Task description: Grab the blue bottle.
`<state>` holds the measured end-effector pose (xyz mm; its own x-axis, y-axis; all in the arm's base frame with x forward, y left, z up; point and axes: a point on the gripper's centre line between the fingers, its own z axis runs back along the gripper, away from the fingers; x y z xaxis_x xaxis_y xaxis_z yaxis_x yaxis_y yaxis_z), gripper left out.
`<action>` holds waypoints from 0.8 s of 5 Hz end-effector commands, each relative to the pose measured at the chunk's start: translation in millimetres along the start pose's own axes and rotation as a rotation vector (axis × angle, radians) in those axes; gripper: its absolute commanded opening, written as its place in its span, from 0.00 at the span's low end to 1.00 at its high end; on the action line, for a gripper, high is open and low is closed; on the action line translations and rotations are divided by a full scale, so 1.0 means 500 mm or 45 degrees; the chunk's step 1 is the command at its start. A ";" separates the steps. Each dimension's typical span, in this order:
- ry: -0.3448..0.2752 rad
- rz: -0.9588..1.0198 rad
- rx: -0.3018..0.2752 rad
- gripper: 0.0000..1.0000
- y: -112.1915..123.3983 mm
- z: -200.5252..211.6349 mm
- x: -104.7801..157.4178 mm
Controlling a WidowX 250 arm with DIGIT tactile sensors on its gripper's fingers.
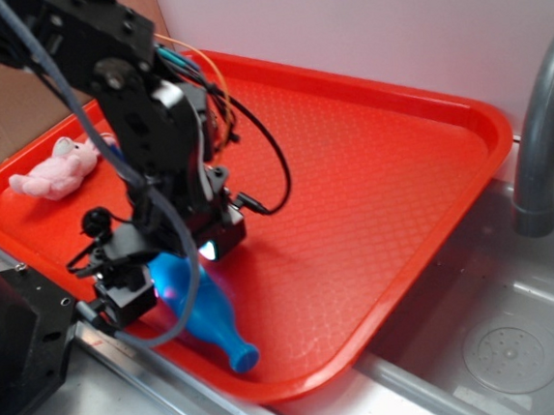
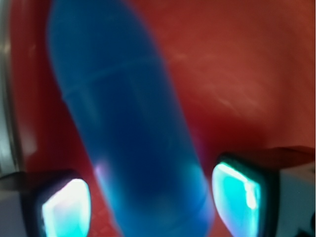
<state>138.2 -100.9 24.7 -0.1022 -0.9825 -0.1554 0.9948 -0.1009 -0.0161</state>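
The blue bottle (image 1: pixel 212 320) lies on its side near the front edge of the red tray (image 1: pixel 401 187), cap pointing to the front right. My gripper (image 1: pixel 171 275) is lowered over the bottle's round end and stands open. In the wrist view the bottle (image 2: pixel 128 123) fills the space between the two fingers, with the left pad (image 2: pixel 64 207) and the right pad (image 2: pixel 237 192) glowing cyan on either side of it. A thin strip of red tray shows between each pad and the bottle. Its neck and cap are out of the wrist view.
A pink plush toy (image 1: pixel 55 169) lies at the tray's far left. A steel sink (image 1: pixel 502 343) with a grey faucet (image 1: pixel 542 126) is to the right of the tray. The tray's raised front rim (image 1: pixel 273 387) runs just past the bottle's cap.
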 end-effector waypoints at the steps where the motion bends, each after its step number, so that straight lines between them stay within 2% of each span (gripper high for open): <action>1: -0.030 0.000 -0.008 0.00 -0.005 -0.020 0.009; 2: -0.105 0.145 -0.063 0.00 0.000 -0.023 -0.019; 3: -0.141 0.413 -0.130 0.00 0.005 -0.012 -0.074; 4: -0.162 0.729 -0.166 0.00 0.001 0.014 -0.146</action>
<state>153.7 -34.6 38.9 0.4634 -0.8825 -0.0806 0.8750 0.4700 -0.1159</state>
